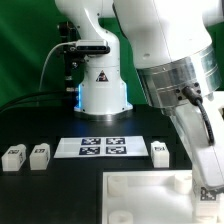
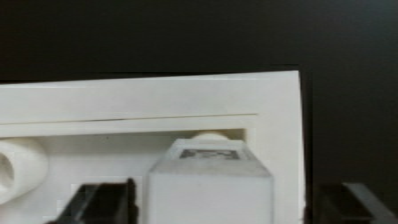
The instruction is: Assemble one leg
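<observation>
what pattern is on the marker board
The marker board is white with black-and-white square tags, best seen in the exterior view.

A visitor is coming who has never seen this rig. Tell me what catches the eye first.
The big white arm fills the exterior view's right, its hand low over the white square panel at the front. In the wrist view a leg sits between the hand's fingers, against that panel; whether it is gripped cannot be told. Farther back lies the marker board, loose legs either side.
</observation>
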Controlling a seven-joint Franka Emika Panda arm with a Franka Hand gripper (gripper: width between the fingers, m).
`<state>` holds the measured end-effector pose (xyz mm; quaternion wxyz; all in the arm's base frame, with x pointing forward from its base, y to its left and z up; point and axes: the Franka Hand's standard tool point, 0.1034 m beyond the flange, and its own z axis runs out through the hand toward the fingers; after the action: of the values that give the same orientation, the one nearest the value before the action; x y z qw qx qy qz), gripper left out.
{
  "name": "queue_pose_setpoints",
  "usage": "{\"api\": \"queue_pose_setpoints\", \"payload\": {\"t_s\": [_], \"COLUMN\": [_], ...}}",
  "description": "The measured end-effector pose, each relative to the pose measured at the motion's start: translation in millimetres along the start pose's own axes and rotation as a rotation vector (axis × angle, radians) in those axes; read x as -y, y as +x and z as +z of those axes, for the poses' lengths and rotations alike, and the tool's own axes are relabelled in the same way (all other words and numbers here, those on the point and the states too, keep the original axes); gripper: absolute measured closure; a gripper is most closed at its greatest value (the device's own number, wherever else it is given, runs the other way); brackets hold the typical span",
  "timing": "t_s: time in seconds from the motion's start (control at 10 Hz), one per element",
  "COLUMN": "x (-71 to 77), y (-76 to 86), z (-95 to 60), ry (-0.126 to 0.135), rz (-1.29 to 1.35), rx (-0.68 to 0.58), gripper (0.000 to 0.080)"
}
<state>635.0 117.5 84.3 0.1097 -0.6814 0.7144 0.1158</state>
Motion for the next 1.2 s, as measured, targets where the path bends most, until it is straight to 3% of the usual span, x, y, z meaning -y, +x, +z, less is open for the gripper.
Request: {"api": "queue_pose_setpoints", "payload": {"t_s": [0.1, 0.2, 0.5, 0.6, 0.7, 0.8, 0.9, 1.0, 1.2], "x": [-1.5, -4.8, -3.9, -5.0, -7.2, -8.4, -8.5, -8.5, -8.6], "y": [1.3, 0.4, 3.5, 5.3, 4.2, 0.0, -2.6, -3.2, -3.1], "z": [0.7, 2.0, 1.4, 2.1, 4.8, 7.5, 8.2, 8.5, 8.5], "ry": [-0.011, -0.036, -0.043, -0.070, -0.128, -0.168, -0.193, -0.188, -0.188], "rz": [-0.220, -0.378, -0.720, -0.874, -1.061, -1.260, -1.401, -1.393, -1.393], "rx": [-0.023, -0.041, -0.041, -0.074, -0.150, -0.178, -0.191, -0.186, -0.186], "gripper": [0.0292, 0.0180, 0.0151, 0.0151, 0.0150, 0.0150, 0.0150, 0.0150, 0.0412]}}
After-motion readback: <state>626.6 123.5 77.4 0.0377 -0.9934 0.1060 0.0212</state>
